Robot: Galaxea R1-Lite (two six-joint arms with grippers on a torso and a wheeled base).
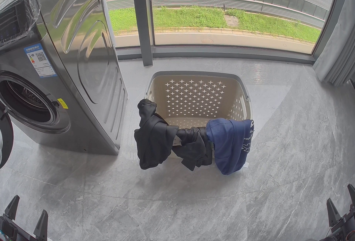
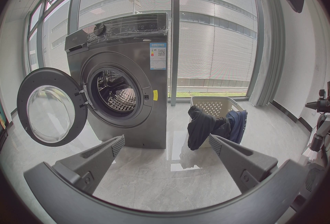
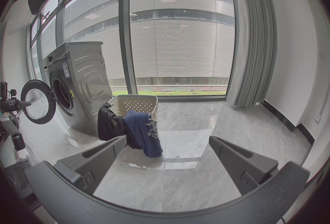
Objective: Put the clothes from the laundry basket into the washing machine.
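Observation:
A cream laundry basket [image 1: 199,96] stands on the floor ahead, by the window. A black garment [image 1: 155,138] and a blue garment [image 1: 231,144] hang over its near rim. The grey washing machine [image 1: 74,49] stands to the left with its round door [image 2: 51,108] swung open and the drum [image 2: 115,92] bare. My left gripper [image 1: 26,214] is low at the near left, open and holding nothing. My right gripper [image 1: 342,201] is low at the near right, also open with nothing in it. Both are well short of the basket [image 2: 215,106] [image 3: 135,104].
Grey tiled floor [image 1: 185,201] lies open between me and the basket. A tall window with a dark post [image 1: 142,9] runs behind. Grey curtains [image 1: 338,53] hang at the far right.

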